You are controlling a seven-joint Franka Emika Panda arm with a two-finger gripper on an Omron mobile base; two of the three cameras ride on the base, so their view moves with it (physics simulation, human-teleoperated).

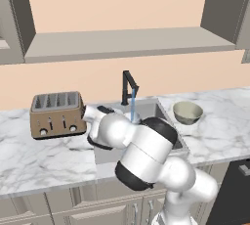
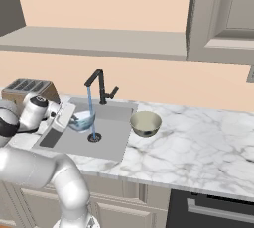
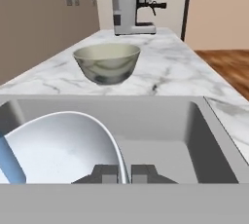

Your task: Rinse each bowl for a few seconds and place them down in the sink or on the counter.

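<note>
marble counter [image 2: 198,142] holds toaster [image 1: 55,114], olive bowl [image 2: 145,123], coffee machine [image 3: 132,5].

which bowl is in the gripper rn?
The light blue bowl, white inside: the gripper pinches its rim, holding it over the sink by the running water. The olive bowl sits apart on the counter.

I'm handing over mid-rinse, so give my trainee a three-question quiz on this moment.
1. True or false: water runs from the black angular faucet.
2. Where does the dull olive-beige bowl sit? A in the grey sink basin; B on the white marble counter; C on the brown toaster.
3. Fill in: the gripper pinches the rim of the ___ bowl.

Key: 1 true. 2 B. 3 light blue.
</note>
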